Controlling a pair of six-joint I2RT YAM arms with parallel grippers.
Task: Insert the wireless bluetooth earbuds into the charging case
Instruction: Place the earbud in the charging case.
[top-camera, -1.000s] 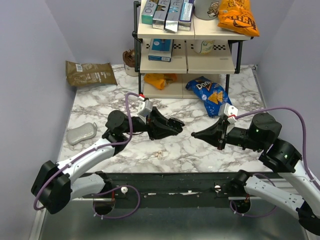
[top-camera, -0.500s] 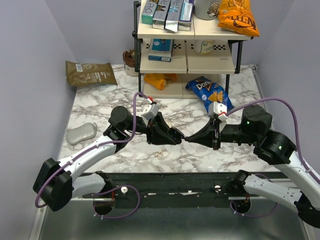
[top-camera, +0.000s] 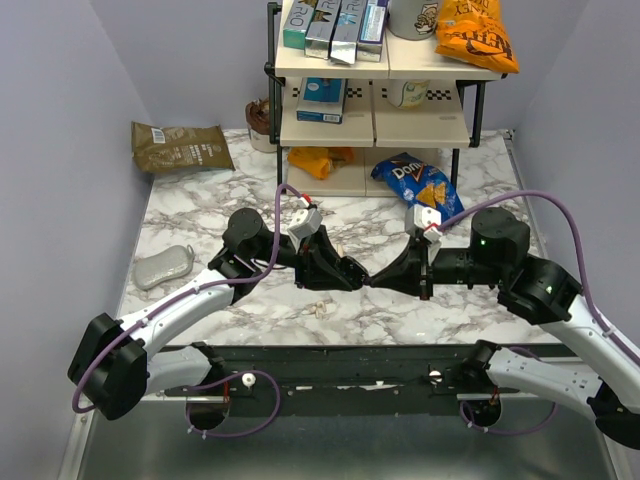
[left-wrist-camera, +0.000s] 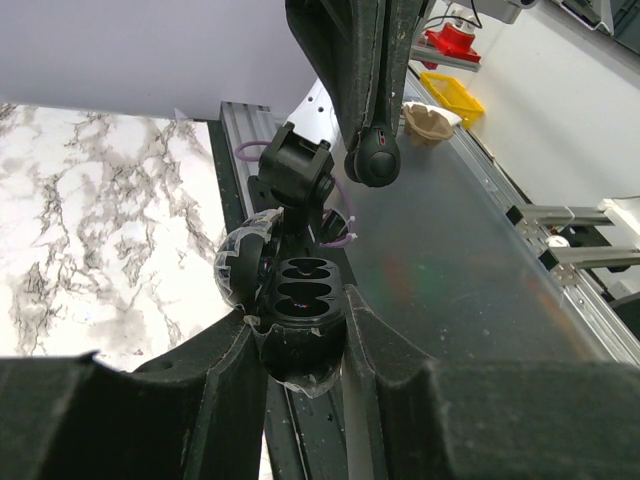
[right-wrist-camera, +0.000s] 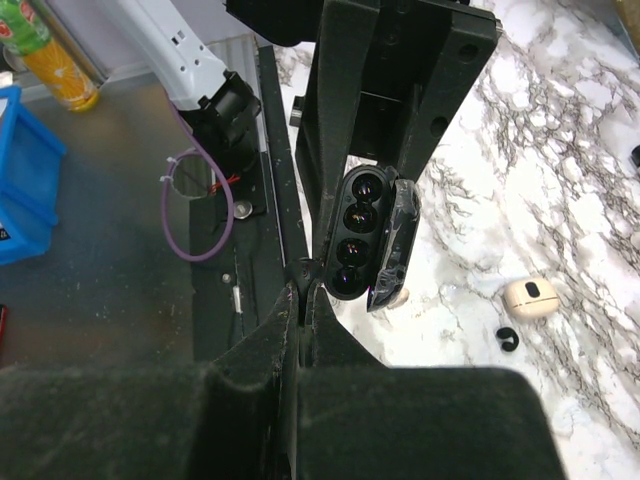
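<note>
Meeting tip to tip above the near middle of the table (top-camera: 200, 215), your two pincers leave almost no room between them. Your left pincer (left-wrist-camera: 300, 325) is clamped on the one charging case (left-wrist-camera: 300, 285), a black shell with its clear lid swung open and its wells turned toward the right pincer. Whether the wells hold anything cannot be told.

Your right pincer (right-wrist-camera: 300, 295) is closed down to a sliver. The left wrist view shows one glossy black earbud (left-wrist-camera: 372, 160) nipped at its tips, near the open case and clear of it in that view.

On the marble under and just behind the left pincer lie one cream-white earbud (right-wrist-camera: 528, 297) and one small black curled piece (right-wrist-camera: 507, 338). They are near each other but not touching.

Behind both arms you have open marble up to the shelf rack (top-camera: 375, 130). One blue chip bag (top-camera: 418, 185) lies at the rack's foot behind your right arm. One brown bag (top-camera: 180, 147) sits in the far left corner. One grey rounded object (top-camera: 165, 265) lies by the left edge, near your left forearm.
</note>
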